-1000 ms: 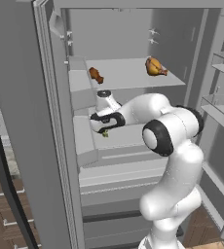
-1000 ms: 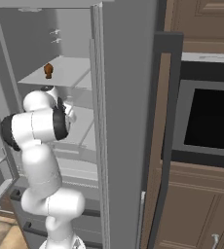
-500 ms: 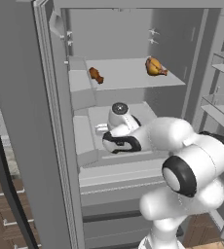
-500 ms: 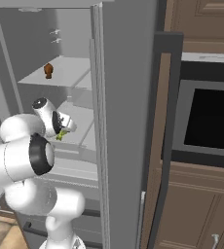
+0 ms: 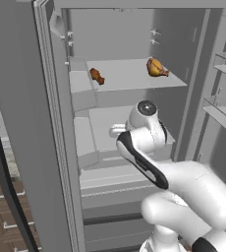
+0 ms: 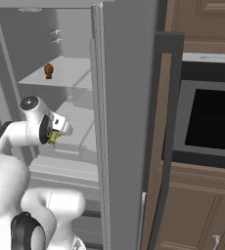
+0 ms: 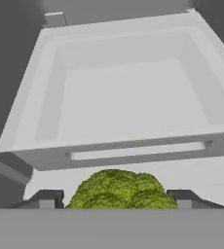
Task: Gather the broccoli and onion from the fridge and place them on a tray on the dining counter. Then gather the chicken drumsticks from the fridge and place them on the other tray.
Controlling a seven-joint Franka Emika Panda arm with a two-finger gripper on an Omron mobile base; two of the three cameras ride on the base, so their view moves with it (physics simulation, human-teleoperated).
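Broccoli (image 7: 121, 189) sits between the two dark finger tips of the gripper (image 7: 115, 199), which stand wide with the green head filling the gap; it looks grasped, though the contact points are hidden at the bottom of the hand view. Ahead of the broccoli lies a white drawer (image 7: 128, 102), open and bare inside. From the right base view a bit of green shows at the gripper, in front of the fridge's (image 5: 134, 88) middle shelf. On the upper shelf of the fridge rest two chicken drumsticks, one (image 5: 96, 76) toward the left, one (image 5: 155, 68) toward the right, well apart.
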